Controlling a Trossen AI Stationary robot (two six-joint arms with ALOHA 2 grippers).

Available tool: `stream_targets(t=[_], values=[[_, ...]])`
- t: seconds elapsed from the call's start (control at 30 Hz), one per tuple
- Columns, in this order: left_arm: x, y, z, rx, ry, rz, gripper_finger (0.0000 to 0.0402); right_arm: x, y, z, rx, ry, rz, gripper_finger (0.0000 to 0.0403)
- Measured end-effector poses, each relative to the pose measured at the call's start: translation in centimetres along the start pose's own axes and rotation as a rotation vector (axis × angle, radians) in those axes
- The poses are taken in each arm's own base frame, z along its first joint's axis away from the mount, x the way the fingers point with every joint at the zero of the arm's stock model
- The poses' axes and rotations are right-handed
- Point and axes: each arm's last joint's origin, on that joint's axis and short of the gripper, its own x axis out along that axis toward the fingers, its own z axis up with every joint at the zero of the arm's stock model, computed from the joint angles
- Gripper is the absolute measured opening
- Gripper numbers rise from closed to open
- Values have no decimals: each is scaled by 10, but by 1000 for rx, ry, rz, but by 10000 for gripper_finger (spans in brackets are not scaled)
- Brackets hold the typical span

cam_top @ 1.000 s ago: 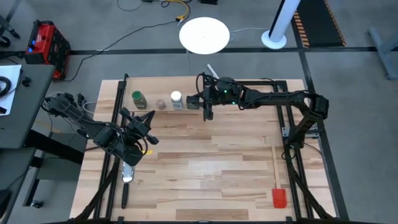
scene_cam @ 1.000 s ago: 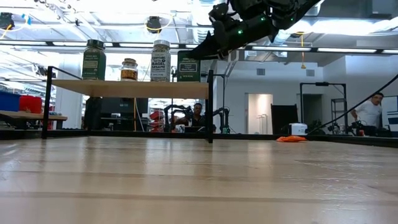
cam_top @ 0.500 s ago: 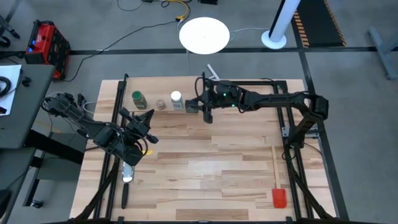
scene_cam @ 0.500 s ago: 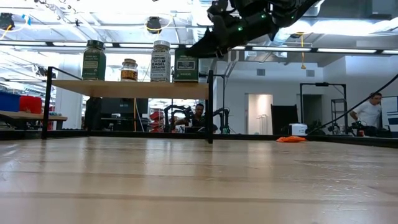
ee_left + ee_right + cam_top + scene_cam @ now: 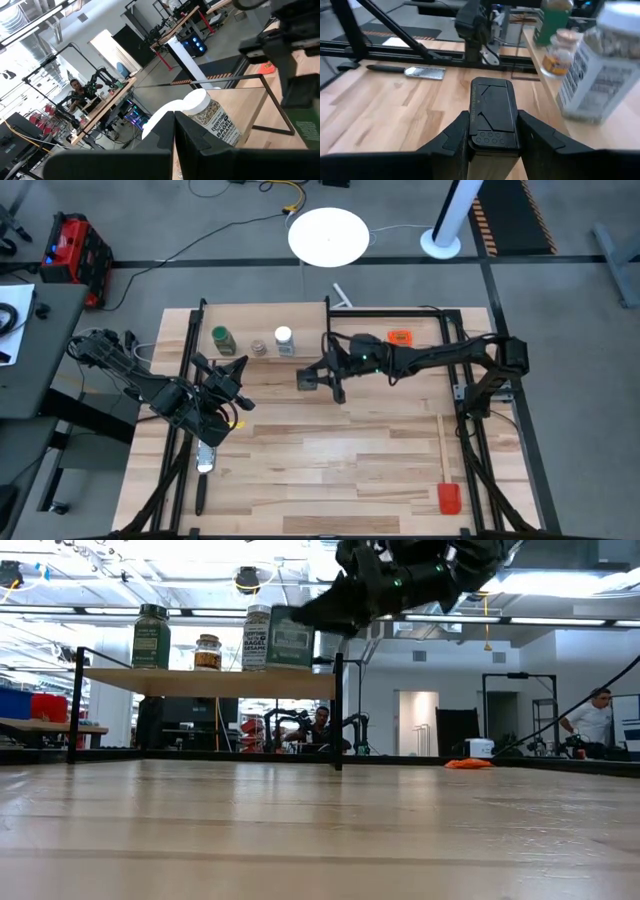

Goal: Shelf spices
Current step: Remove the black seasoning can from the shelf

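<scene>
The right gripper (image 5: 322,377) is clamped on the black cube-like tin with a dark green label (image 5: 308,379), its two dark fingers (image 5: 451,136) pressed against the tin's opposite sides in the right wrist view. In the high view the tin hangs off the near edge of the long light-wood shelf with its thin black metal frame (image 5: 243,321), just beside that edge and not resting on the plank. The low view shows the tin (image 5: 290,640) held at about the height of the jars, tilted a little, in front of the clear jar's right side (whether it touches that jar cannot be told).

On the shelf plank (image 5: 208,683) three spices stand upright in a row. The clear jar with a white lid and speckled seasoning inside (image 5: 284,340) is nearest the held tin, then the small brownish jar (image 5: 259,347), then the tall green-lidded jar (image 5: 222,338) farthest toward the left arm's side. In the low view they read from left to right as green jar (image 5: 151,637), brownish jar (image 5: 207,652) and clear jar (image 5: 256,637).

Beyond the right arm a flat orange tag (image 5: 400,337) lies on the table, and a red-headed spatula with a wooden handle (image 5: 445,473) lies well apart near the right edge.

The left gripper (image 5: 226,387) waits with its fingers shut, empty, over the left side of the table, and a silvery flat tool (image 5: 206,457) lies near it.
</scene>
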Motion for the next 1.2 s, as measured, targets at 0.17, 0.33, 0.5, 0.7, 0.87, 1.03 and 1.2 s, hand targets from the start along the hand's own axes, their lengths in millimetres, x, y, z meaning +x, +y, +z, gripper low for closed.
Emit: stream_targets(t=[0.17,0.33,0.5,0.7,0.87,1.03,1.2], values=[[0,0,0,0,0,0,0,-1,10,-15,8,-1,-26,136],[0,0,0,4,0,0,0,-5,12,-29,-5,8,-50,136],[0,0,0,4,-1,5,0,-8,15,-45,-28,-31,-73,136],[0,0,0,5,-4,14,0,-5,22,-75,1,48,-62,136],[0,0,0,6,-4,15,0,5,22,-91,9,70,-60,136],[0,0,0,15,-4,15,0,14,22,-103,29,51,-63,136],[0,0,0,15,-4,16,0,17,23,-111,33,78,-70,136]])
